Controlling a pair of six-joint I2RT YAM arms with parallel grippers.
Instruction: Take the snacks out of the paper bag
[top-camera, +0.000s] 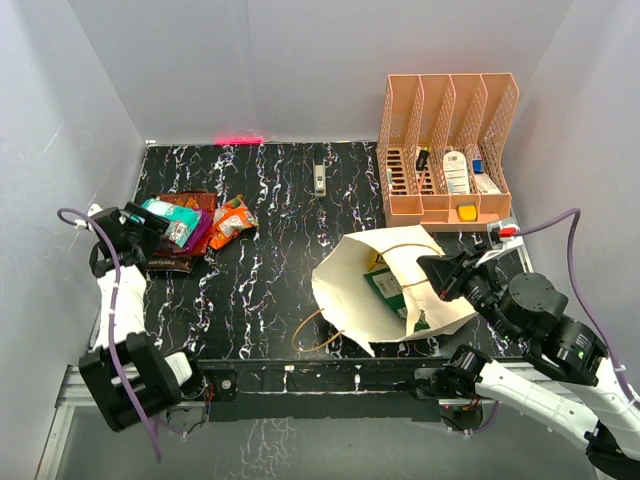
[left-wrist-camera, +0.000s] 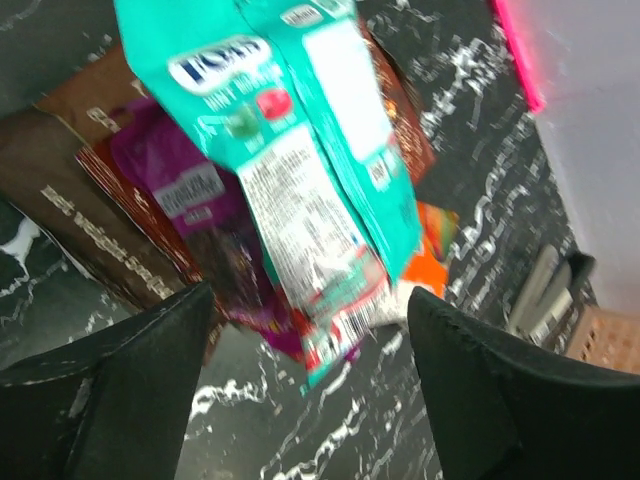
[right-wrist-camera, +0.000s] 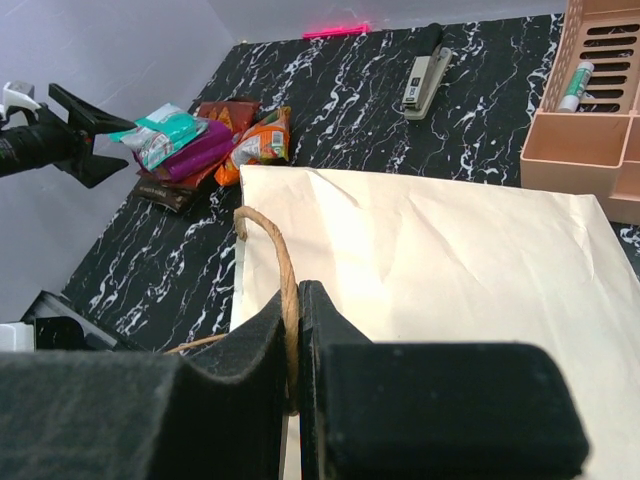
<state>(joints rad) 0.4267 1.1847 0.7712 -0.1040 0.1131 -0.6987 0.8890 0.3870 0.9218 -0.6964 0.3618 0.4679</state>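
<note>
The crinkly snack packets (top-camera: 190, 225) are lying piled at the far-left of the black marbled counter (top-camera: 270, 290). A teal foil packet (left-wrist-camera: 300, 150) is sitting on top of a purple packet (left-wrist-camera: 170, 180) and dark brown ones, with an orange packet (top-camera: 232, 220) beside them. The left gripper (left-wrist-camera: 308, 300) is hovering over the teal packet with its jaws spread, pinching nothing. The large cream kraft paper bag (top-camera: 340, 280) is lying on its side right of centre, holding a green packet (top-camera: 385, 285). The right gripper (right-wrist-camera: 300, 330) is pressing together on the bag's brown cord handle (right-wrist-camera: 285, 290). A peach mesh file organiser (top-camera: 450, 150) is standing behind the bag.
</note>
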